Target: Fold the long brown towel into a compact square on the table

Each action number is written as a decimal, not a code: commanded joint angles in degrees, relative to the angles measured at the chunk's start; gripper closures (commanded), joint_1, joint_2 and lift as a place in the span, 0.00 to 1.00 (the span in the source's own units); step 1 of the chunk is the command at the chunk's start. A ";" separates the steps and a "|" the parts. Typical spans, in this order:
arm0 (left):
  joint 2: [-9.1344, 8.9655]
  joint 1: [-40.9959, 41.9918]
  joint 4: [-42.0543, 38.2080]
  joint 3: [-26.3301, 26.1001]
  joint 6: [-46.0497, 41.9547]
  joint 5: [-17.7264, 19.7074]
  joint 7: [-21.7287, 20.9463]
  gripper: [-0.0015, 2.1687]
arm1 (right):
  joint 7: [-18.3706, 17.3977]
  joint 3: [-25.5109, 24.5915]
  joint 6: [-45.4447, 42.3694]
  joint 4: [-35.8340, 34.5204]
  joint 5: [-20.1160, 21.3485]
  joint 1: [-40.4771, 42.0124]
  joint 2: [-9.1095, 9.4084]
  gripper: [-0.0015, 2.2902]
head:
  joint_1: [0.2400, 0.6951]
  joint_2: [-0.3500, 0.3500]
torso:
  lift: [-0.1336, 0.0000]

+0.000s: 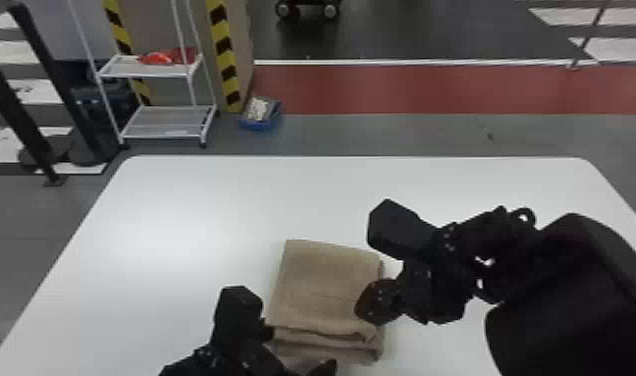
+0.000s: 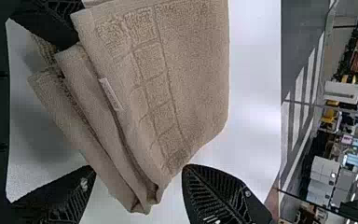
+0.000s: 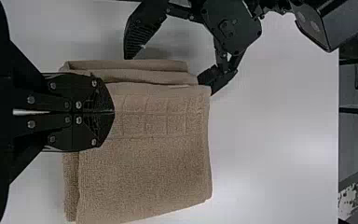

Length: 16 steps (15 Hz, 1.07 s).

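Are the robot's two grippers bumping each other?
Apart. The right wrist view shows it: brown towel is plain to see between the left gripper and the right gripper.

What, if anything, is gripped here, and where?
Nothing appears held. The left gripper is open at the brown towel's near folds; the right gripper is shut over its right side, no cloth visibly pinched.

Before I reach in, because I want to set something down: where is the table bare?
Bare table stretches from the towel to the table's left edge, and between the towel and the far edge. It is crowded at the towel's near left corner, around the left claw, and along the towel's right side, where the right claw and arm hang.
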 commanded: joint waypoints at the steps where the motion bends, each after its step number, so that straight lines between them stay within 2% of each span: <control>1: -0.15 -1.18 0.35 -1.76 0.93 -0.05 1.40 0.02 | 0.19 -0.74 -0.03 -0.64 -0.03 0.29 -0.06 0.93 | 1.00 0.53 | 0.08; 5: -0.15 -3.11 1.84 -4.75 1.10 -0.05 4.21 0.04 | 0.19 -4.08 -0.38 -3.19 -0.56 3.10 -1.64 0.93 | 1.00 0.48 | 0.08; 9: -0.15 -6.10 3.43 -7.65 3.04 0.04 6.41 0.04 | 0.19 -4.34 -0.55 -4.34 -0.91 5.03 -3.49 0.93 | 1.00 0.41 | 0.08; 11: -0.15 -7.95 4.92 -7.91 4.09 0.12 6.67 0.04 | 0.19 -4.43 -0.55 -5.13 -0.91 5.47 -4.01 0.93 | 1.00 0.37 | 0.08; 16: -0.15 -8.74 3.95 -6.50 6.38 0.21 5.88 0.04 | 0.19 -6.63 -0.55 -6.18 -1.61 6.35 -5.33 0.93 | 1.00 0.36 | 0.08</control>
